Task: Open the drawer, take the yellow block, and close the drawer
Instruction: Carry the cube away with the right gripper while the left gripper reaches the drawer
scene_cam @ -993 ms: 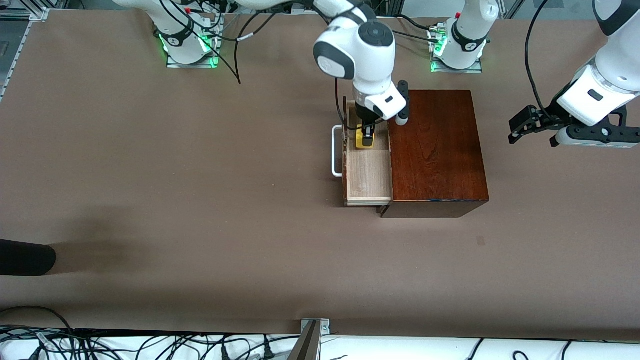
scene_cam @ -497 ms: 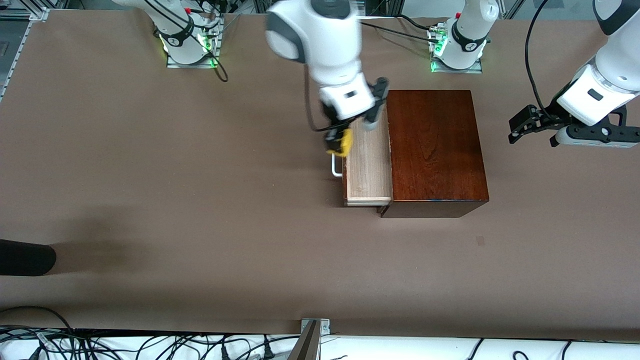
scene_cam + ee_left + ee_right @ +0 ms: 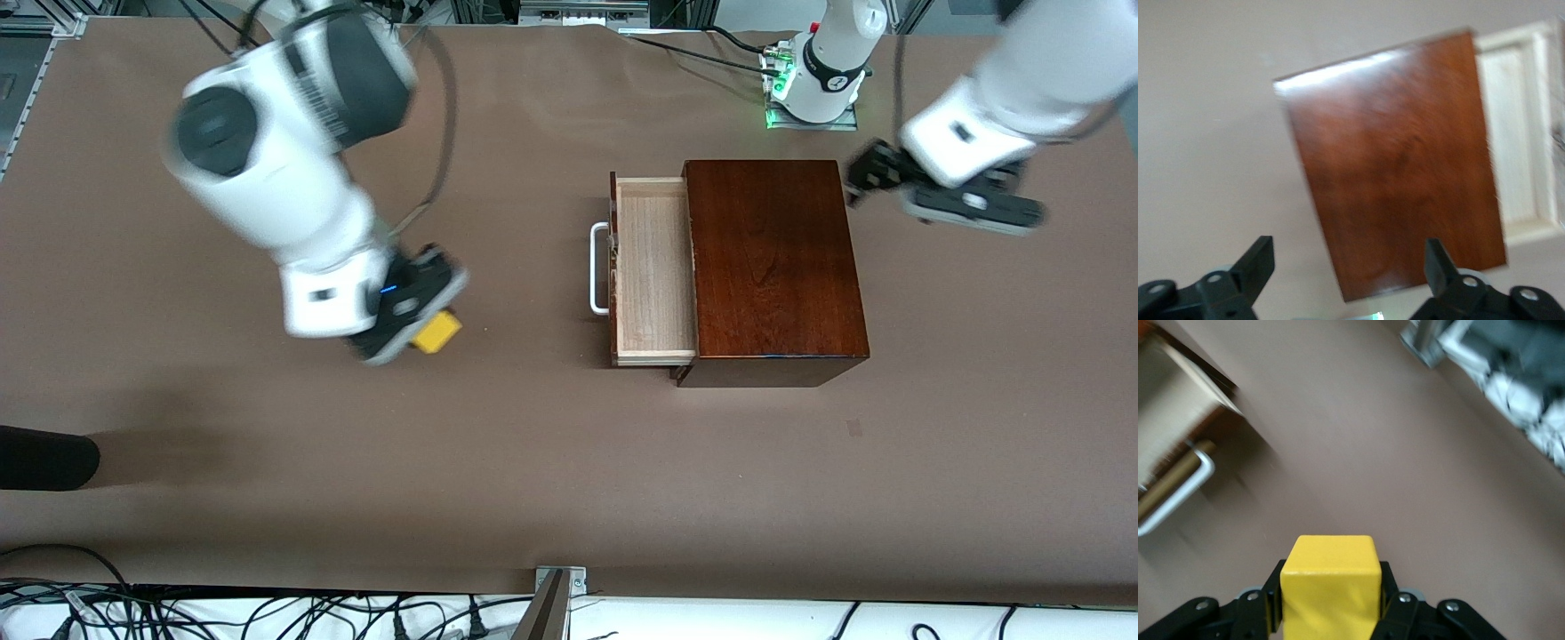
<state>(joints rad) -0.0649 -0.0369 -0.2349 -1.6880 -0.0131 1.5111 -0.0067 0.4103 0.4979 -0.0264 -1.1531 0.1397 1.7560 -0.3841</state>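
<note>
I had the right gripper (image 3: 425, 331) up over bare table (image 3: 267, 498) toward the right arm's end, well apart from the wooden box (image 3: 772, 267), its fingers (image 3: 1395, 600) clamped on the yellow block (image 3: 436, 332); in the right wrist view the block (image 3: 1331, 587) sat square between the pads, with brown table under it and the white handle (image 3: 1178, 497) off to one side; to do this step well I judged I should lower the block straight down, hold the grip firm until it touched the table, then part the fingers and lift clear without nudging it; the drawer (image 3: 653, 267) stood pulled out toward the right arm's end, its pale wood floor bare, its handle (image 3: 598, 268) free to be pushed; closing it was not yet done, and a flat, square push on the front seemed safer than a push at one corner, since the box might skid; the left gripper (image 3: 942, 191) hung over the table beside the box at the left arm's end, its fingers (image 3: 1258, 257) spread wide and holding nothing
</note>
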